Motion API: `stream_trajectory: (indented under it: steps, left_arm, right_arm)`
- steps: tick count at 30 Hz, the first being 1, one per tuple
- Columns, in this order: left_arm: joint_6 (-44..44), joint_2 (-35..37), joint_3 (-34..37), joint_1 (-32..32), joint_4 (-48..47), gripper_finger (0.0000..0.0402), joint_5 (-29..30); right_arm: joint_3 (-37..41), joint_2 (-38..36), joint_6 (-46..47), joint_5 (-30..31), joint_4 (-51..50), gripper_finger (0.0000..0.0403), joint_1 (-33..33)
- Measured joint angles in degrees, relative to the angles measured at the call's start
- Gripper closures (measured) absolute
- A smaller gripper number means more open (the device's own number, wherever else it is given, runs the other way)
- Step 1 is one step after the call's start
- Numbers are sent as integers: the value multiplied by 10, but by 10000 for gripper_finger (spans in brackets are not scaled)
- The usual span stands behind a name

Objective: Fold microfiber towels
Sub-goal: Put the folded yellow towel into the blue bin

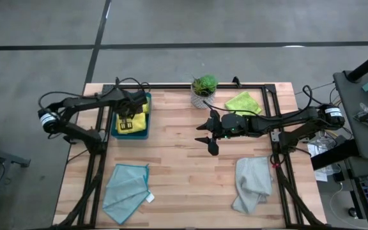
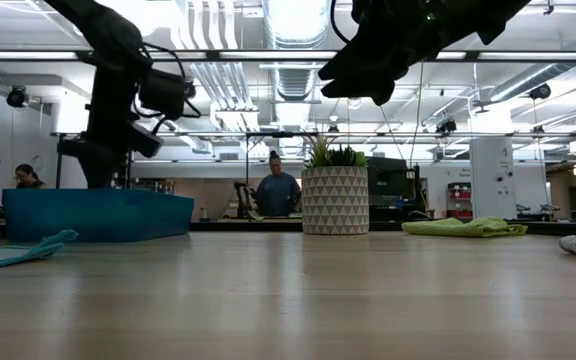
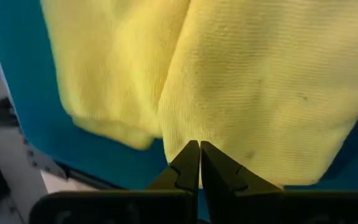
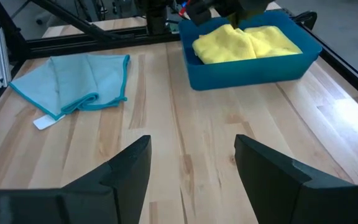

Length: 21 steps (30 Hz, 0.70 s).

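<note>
In the tray: two yellow microfiber towels (image 3: 253,81) lie side by side in the dark teal plastic tray (image 1: 115,131), their edges meeting right ahead of the left gripper (image 3: 199,163).
Left jaws: pressed fully together, tips above one yellow towel; I can't tell whether any cloth is actually pinched between them.
Right jaws: the right gripper (image 4: 191,168) hangs over bare wood mid-table, partly open, holding nothing.
Beyond the right jaws: the light teal towel (image 4: 73,81) with its white tag lies rumpled ahead and to one side, well apart from the tray.
Other towels: the pale grey towel (image 1: 251,184) and lime green towel (image 1: 244,102) sit out near the right arm's side; a potted plant (image 1: 204,89) stands nearby.
Risk, thin bite: a lift from the hem could let the towel slip free.
Risk, double pick: the towels touch, so the second may drag up with the first.
Risk, tray: a snag on the wall could tip or shift it.
</note>
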<state>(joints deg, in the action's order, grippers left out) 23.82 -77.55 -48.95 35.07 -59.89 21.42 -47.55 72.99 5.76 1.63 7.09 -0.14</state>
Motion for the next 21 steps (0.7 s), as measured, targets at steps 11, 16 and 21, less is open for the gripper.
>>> stream_trajectory:
  steps: [11, 16, 21]
  left_arm:
    - [7, -30, 65, 13, 135, 401, -15]
    - [5, -48, 70, 12, 130, 401, -29]
    - [6, -32, 48, 12, 121, 401, -13]
  right_arm:
    - [1, 0, -4, 0, 0, 181, 0]
    - [1, 0, -4, 0, 0, 181, 0]
    - [2, 0, -4, 0, 0, 181, 0]
